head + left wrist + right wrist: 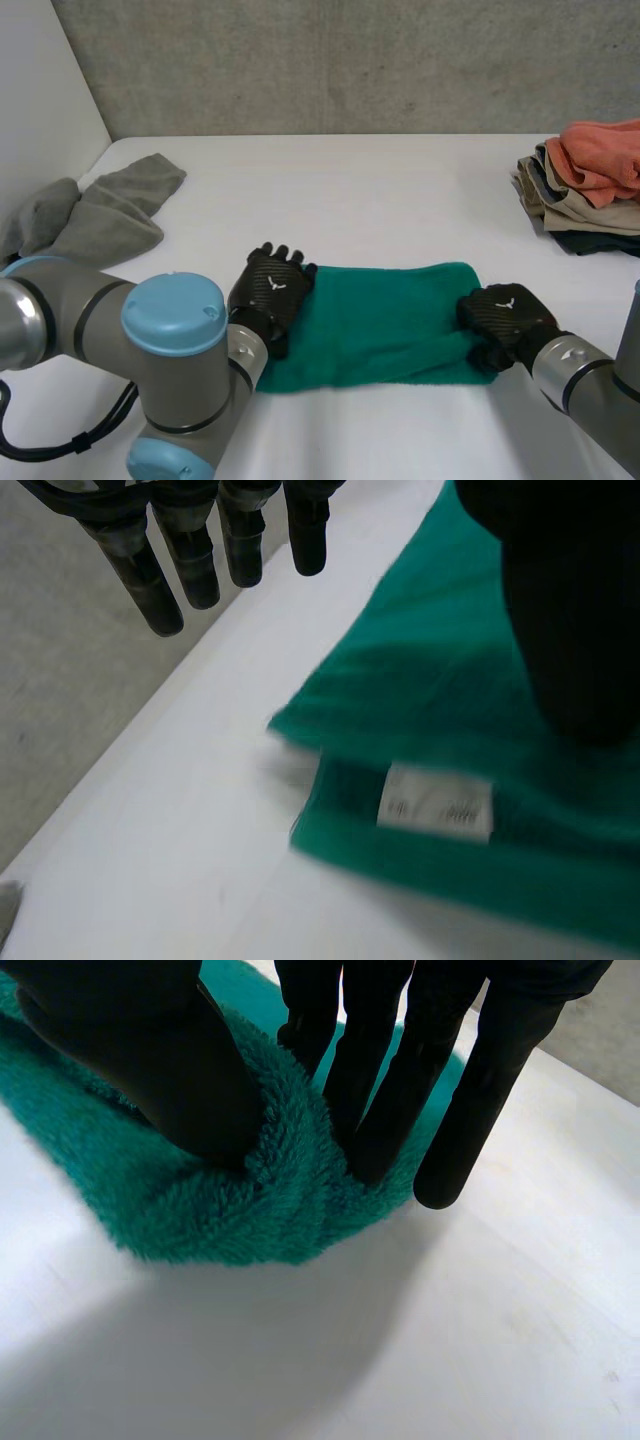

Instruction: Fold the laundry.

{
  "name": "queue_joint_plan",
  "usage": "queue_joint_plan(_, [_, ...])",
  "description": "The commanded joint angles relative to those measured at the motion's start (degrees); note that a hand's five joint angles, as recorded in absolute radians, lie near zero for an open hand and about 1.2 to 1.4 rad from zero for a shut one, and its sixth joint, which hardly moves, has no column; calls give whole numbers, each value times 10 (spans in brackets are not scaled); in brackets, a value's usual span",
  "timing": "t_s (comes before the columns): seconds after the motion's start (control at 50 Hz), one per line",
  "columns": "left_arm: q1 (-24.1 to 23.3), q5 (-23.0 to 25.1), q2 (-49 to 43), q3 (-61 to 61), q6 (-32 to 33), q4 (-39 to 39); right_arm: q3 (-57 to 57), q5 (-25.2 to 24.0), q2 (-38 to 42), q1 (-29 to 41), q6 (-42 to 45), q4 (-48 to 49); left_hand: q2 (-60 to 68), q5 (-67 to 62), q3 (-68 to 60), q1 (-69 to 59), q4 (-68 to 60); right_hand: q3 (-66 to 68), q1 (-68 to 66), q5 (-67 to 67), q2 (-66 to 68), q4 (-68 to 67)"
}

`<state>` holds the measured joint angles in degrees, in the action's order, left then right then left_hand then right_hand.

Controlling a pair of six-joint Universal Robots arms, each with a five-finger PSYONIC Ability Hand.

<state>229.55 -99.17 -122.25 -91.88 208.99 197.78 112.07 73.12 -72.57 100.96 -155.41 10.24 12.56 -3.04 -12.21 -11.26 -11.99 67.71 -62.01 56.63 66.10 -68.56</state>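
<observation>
At the near middle of the white table (350, 200) a green towel (385, 320) is laid flat, folded into a long band that runs from one hand to the other. In the left wrist view two layers are seen at its end, the upper one set back a little from the lower, and a small white label (437, 802) is sewn near the lower layer's edge; what is printed on it cannot be read.

The left hand (272, 290) is placed over the left end of the towel, palm down. Its fingers (160, 590) are held straight and slightly spread, reaching past the towel's far edge above bare table, and no cloth is gripped by them. The thumb is seen as a dark shape over the green cloth, but whether the cloth is touched by it cannot be told.

The right hand (505, 318) is set on the right end of the towel. In its own wrist view the fleecy cloth is bunched into a ridge and pinched between the thumb (150, 1060) on one side and the fingers (385, 1080) on the other, so that this end is clamped.

A crumpled grey cloth (100, 215) is left at the table's far left, well apart from the towel. A stack of folded clothes (585, 195), topped by an orange piece, is kept at the far right edge.
</observation>
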Motion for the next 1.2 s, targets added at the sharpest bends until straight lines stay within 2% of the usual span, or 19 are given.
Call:
queue_joint_plan(0.02, [9,-35,-2,12,11,-5,8,37,-46,-23,59,-8,34,-29,-37,-47,-39,123,-180,134,139,-114])
queue_joint_plan(0.16, [12,-35,80,-7,9,-7,-28,95,-63,19,172,-2,12,-7,-15,-25,-18,123,-180,134,139,-114])
queue_joint_plan(0.26, [20,-36,144,-31,7,-8,-118,128,-38,177,189,6,-3,8,0,-10,-2,123,-180,134,139,-114])
queue_joint_plan(0.34, [45,-35,192,-65,7,-8,-168,123,24,272,218,25,-7,11,3,-6,1,123,-180,134,139,-114])
queue_joint_plan(0.42, [70,-35,225,-90,2,-7,-178,121,80,349,282,50,-10,15,7,-3,4,123,-180,134,139,-114])
queue_joint_plan(0.48, [86,-34,232,-106,1,-7,-176,116,102,379,307,56,-13,18,10,0,8,123,-180,134,139,-114])
queue_joint_plan(0.52, [90,-33,231,-113,1,-6,-172,116,107,390,310,57,-17,21,13,4,11,-251,195,-241,-235,260])
queue_joint_plan(0.56, [89,-33,230,-113,-1,-6,-171,115,106,389,299,61,-17,21,13,4,11,-536,479,-525,-520,545])
queue_joint_plan(0.58, [88,-33,229,-111,-2,-5,-170,114,104,390,274,68,-17,21,13,4,11,-577,520,-566,-561,586])
queue_joint_plan(0.64, [84,-32,224,-101,-9,1,-166,113,79,379,207,79,-17,21,13,4,11,-577,520,-566,-561,586])
queue_joint_plan(0.66, [81,-31,223,-95,-13,2,-159,112,33,354,152,80,-17,21,13,4,11,-577,520,-566,-561,586])
queue_joint_plan(0.72, [62,-10,208,-57,-38,7,-140,113,-34,297,66,78,-18,23,15,5,13,-577,520,-566,-561,586])
queue_joint_plan(0.74, [56,-3,201,-47,-46,7,-128,110,-63,262,9,76,-18,23,15,5,13,-577,520,-566,-561,586])
queue_joint_plan(0.8, [21,31,171,-1,-86,7,-112,98,-83,208,-89,58,-12,16,8,-1,6,-577,520,-566,-561,586])
queue_joint_plan(0.88, [-27,64,118,60,-138,1,-109,82,-93,147,-162,-5,-2,6,-2,-11,-4,-577,520,-566,-561,586])
queue_joint_plan(0.98, [-68,70,33,136,-185,-19,-120,61,-89,90,-196,-70,12,-7,-15,-25,-18,-577,520,-566,-561,586])
queue_joint_plan(1.04, [-77,69,-7,166,-190,-48,-134,41,-50,79,-199,-88,20,-15,-24,-33,-26,-577,520,-566,-561,586])
queue_joint_plan(1.12, [-81,42,-61,209,-191,-118,-155,25,5,82,-198,-96,30,-26,-34,-43,-36,-577,520,-566,-561,586])
queue_joint_plan(1.2, [-82,-16,-77,214,-185,-172,-168,20,41,83,-189,-103,32,-27,-36,-45,-38,-568,511,-557,-552,577])
